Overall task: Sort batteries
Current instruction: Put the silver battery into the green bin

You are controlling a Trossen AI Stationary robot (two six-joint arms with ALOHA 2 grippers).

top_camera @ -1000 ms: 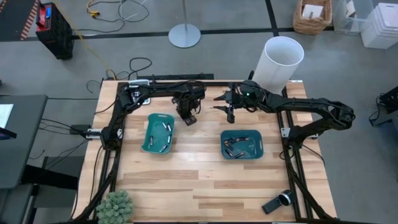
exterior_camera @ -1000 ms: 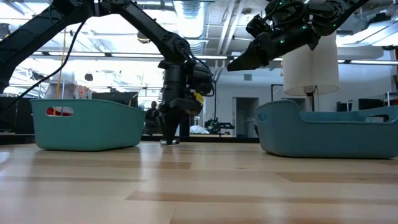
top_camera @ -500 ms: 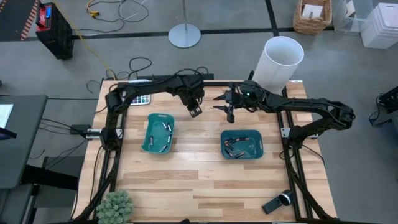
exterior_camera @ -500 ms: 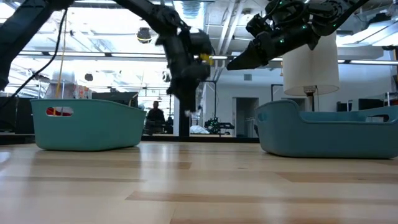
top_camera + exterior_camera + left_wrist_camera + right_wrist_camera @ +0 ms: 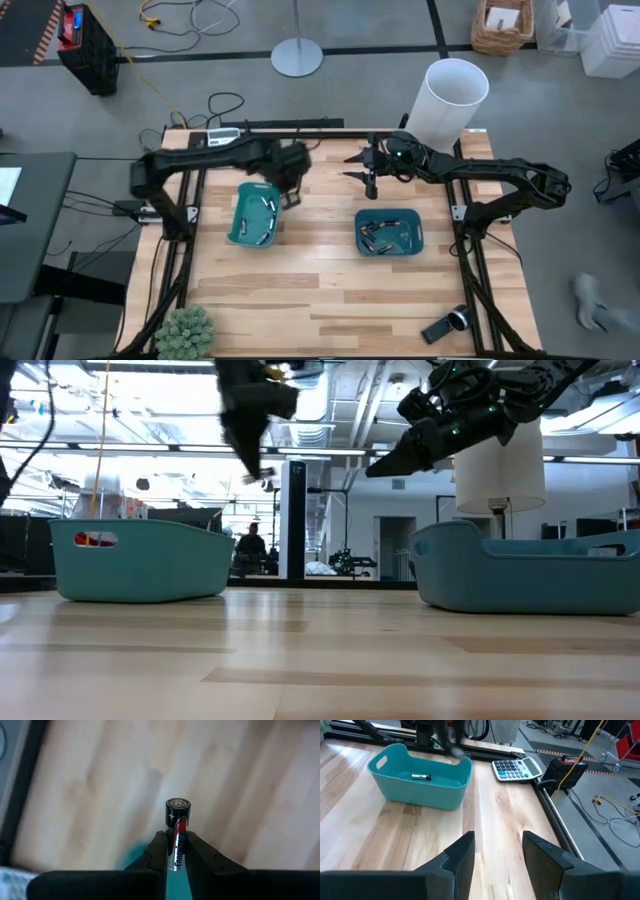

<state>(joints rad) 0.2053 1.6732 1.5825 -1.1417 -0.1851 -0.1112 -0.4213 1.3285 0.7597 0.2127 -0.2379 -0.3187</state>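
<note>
The left gripper (image 5: 176,851) hangs above the counter (image 5: 320,290) at the right rim of the left teal tray (image 5: 237,225), toward the far side of the counter, and its fingers (image 5: 157,851) are pinching a dark battery (image 5: 178,827) with a silver lower body; the cell stands out past the fingertips with its plus-marked metal end facing outward. In the low view that gripper (image 5: 262,472) shows blurred, high above the left tray (image 5: 140,565). Several batteries lie inside the left tray, light and dark ones (image 5: 262,207), and the right wrist view shows one dark cell (image 5: 421,776) on that tray's floor. The right teal tray (image 5: 413,243) sits on the right half of the counter and holds a loose cluster of batteries (image 5: 378,236), mostly dark. The right gripper (image 5: 354,167) hovers over bare wood at the far middle of the counter, beyond the right tray, with its fingers (image 5: 461,855) spread apart and nothing between them. A grey calculator (image 5: 516,768) lies at the far left corner of the counter, a white cylinder (image 5: 446,100) stands off the far right corner, a small green plant (image 5: 184,332) sits at the near left corner, and a black-and-silver handheld device (image 5: 447,324) lies at the near right
</note>
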